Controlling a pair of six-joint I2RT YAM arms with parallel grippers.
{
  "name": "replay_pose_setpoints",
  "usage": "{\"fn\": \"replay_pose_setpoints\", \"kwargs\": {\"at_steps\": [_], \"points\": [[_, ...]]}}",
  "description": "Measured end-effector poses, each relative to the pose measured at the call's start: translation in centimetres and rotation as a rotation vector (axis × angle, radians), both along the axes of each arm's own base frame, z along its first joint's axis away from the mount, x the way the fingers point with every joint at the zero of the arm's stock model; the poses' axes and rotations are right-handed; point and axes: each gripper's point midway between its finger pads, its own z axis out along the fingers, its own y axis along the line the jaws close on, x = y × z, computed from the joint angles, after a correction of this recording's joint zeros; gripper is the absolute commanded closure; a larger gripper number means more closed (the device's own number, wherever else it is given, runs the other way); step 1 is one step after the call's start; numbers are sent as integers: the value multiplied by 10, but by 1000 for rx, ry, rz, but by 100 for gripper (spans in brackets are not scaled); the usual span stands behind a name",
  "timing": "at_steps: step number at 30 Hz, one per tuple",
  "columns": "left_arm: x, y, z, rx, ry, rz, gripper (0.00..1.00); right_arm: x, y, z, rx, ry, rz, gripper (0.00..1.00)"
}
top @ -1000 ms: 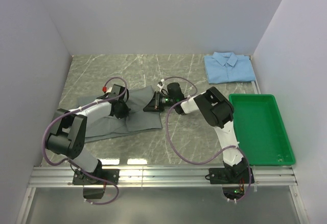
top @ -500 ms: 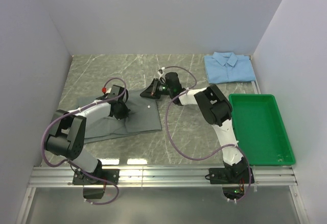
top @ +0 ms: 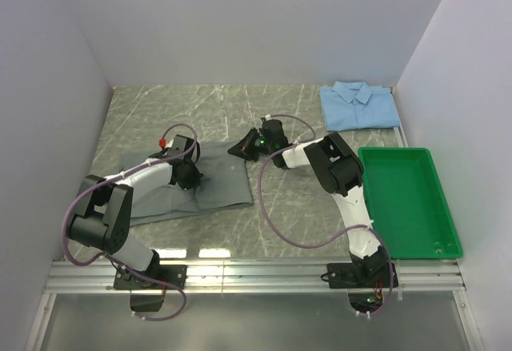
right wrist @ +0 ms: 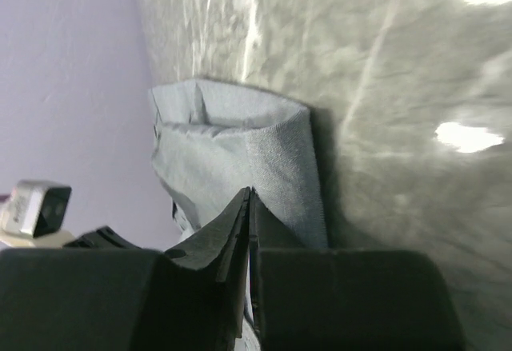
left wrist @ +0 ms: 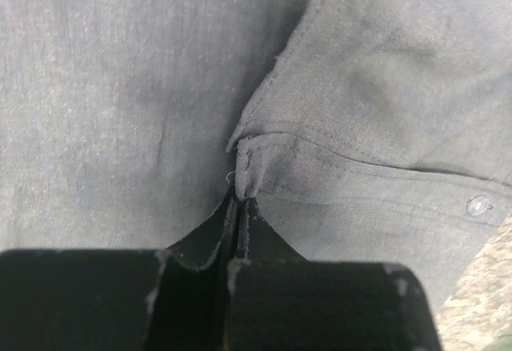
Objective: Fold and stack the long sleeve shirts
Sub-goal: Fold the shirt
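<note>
**A:** What takes up most of the scene?

**B:** The marbled grey tabletop (top: 200,111), with pale walls (top: 240,23) on three sides. A green tray (top: 408,199) sits along its right edge, near the right arm's base.

**A:** And the shirts?

**B:** The grey shirt (top: 220,181) lies spread on the left half of the tabletop, partly under the left arm. The light blue shirt (top: 358,105) is folded, collar up, in the far right corner. It is well apart from the grey one and just beyond the tray.

**A:** What is the left hand doing?

**B:** The left hand (left wrist: 241,201) is down on the middle of the grey shirt. Its fingers are pressed together on a small ridge of the cloth, right where a stitched seam ends.

**A:** And the right hand?

**B:** The right hand (right wrist: 249,193) is at the grey shirt's far right corner, reaching in from the right. Its fingers are shut, with no cloth between them, at the edge of the fabric. From the wrist view, the cloth beyond the fingertips bulges into a rolled fold that casts a shadow on the tabletop.

**A:** Any small detail?

**B:** A single pale button (left wrist: 478,205) shows on the grey shirt's placket, near the right border of the left wrist view, close to a sliver of bare tabletop.
</note>
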Motion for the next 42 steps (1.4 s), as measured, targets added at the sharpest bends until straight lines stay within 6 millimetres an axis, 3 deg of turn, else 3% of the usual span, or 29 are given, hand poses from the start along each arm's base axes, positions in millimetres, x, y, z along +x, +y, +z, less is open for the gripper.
{"fn": "replay_pose_setpoints", "kwargs": {"at_steps": [8,13,16,19,22,23,25,29,31,32,34,37,40,42], "points": [[-3,1,0,3,9,0,98,9,-11,1,-13,20,-41,91],[-5,2,0,8,14,-3,89,14,-17,2,-14,16,-52,88],[-6,4,2,21,24,-13,78,16,-22,6,-32,-5,-51,85],[-7,9,6,53,39,-11,57,16,-35,11,-81,-39,-52,77],[-2,13,17,85,37,-10,43,16,-52,23,-149,-76,-54,61],[2,15,23,96,28,-6,31,17,-58,31,-169,-98,-54,50],[11,18,36,116,1,2,24,19,-67,52,-199,-155,-57,35],[22,22,66,152,-59,14,21,12,-91,96,-277,-256,-68,15],[24,18,83,171,-95,6,22,6,-101,111,-317,-292,-76,10],[26,11,95,174,-123,-11,22,2,-109,119,-348,-316,-83,0],[27,-13,117,170,-183,-65,26,-6,-124,130,-401,-338,-102,0],[18,-64,138,138,-249,-194,34,-22,-146,136,-470,-344,-128,0],[-4,-124,140,122,-267,-362,39,-39,-177,136,-536,-329,-178,0],[-17,-155,130,135,-252,-450,40,-51,-199,133,-581,-310,-217,0]]}}
